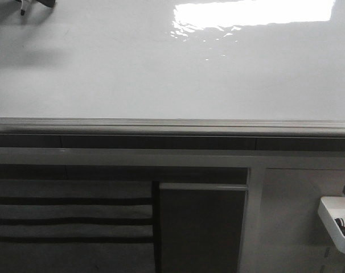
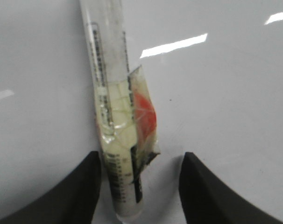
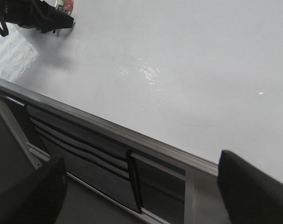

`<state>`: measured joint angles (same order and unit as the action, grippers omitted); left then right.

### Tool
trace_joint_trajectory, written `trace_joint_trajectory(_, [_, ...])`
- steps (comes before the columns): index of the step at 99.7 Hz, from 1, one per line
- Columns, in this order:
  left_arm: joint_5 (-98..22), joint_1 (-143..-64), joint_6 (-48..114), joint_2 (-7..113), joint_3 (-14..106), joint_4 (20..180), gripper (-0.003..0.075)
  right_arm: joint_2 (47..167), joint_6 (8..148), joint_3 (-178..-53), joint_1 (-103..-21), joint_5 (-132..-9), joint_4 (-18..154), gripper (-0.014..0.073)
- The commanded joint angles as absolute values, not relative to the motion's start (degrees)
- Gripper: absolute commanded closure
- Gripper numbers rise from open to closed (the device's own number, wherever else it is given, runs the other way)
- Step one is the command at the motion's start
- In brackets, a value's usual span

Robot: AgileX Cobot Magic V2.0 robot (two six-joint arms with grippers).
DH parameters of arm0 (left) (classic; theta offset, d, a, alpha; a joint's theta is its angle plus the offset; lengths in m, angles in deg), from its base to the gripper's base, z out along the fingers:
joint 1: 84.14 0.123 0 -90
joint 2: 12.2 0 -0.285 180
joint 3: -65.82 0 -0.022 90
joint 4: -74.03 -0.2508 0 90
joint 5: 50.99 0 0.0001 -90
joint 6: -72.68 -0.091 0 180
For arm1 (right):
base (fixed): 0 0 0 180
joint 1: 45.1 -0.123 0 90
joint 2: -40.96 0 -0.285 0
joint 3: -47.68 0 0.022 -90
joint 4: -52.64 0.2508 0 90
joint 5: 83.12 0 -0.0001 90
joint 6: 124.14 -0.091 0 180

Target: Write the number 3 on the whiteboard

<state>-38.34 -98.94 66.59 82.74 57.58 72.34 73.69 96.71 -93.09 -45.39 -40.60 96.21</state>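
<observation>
The whiteboard (image 1: 161, 74) is glossy white with a bright glare at the top and a grey metal bottom rail (image 1: 172, 126). No number 3 shows on it. My left gripper (image 1: 36, 3) is at the board's upper left, its marker tip (image 1: 23, 10) close to the surface. In the left wrist view the jaws (image 2: 140, 158) stand apart. A clear-barrelled marker (image 2: 109, 93), wrapped in tape with a red patch, lies against one finger (image 2: 76, 186). There is a gap to the other finger. My right gripper (image 3: 141, 161) is open and empty, off the board near its lower rail.
Below the rail is a grey panel with black stripes (image 1: 70, 219) and a dark panel (image 1: 201, 227). A white tray (image 1: 336, 224) holding markers hangs at the lower right. The left arm also shows in the right wrist view (image 3: 38, 18).
</observation>
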Motion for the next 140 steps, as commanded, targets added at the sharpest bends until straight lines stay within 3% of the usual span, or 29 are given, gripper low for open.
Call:
trace_joint_trajectory(1, [-43.52,-98.54,66.52,81.26,59.62,72.27,0.0440,74.50,97.41,-95.02,-45.14,-43.45,98.45,0.0004])
trace_joint_trajectory(27, [-43.70,-98.54,66.52,81.64,59.62,72.27,0.0594,74.50,97.41,-95.02,-45.14,-43.99,98.45,0.0004])
trace_joint_trajectory(50, [-40.46,-98.54,66.52,80.06,59.62,72.27,0.0677,74.50,97.41,-95.02,-45.14,-43.85,99.19,0.0004])
trace_joint_trajectory(66, [-31.41,-98.54,65.57,75.73,59.62,71.90,0.0717,77.75,97.41,-98.40,-45.14,-36.82,99.68,0.0004])
trace_joint_trajectory(87, [-11.58,-101.57,51.02,67.70,59.62,74.85,0.0738,89.78,101.48,-108.01,-46.18,-22.81,102.00,0.0006])
trace_joint_trajectory(111, [9.11,-108.09,26.67,63.84,59.62,96.46,0.0738,102.42,108.96,-115.32,-59.98,-20.40,98.62,0.0134])
trace_joint_trajectory(140, [10.57,-119.62,19.82,64.09,59.62,100.05,0.0738,115.79,109.98,-124.14,-75.02,-25.05,89.43,0.0148])
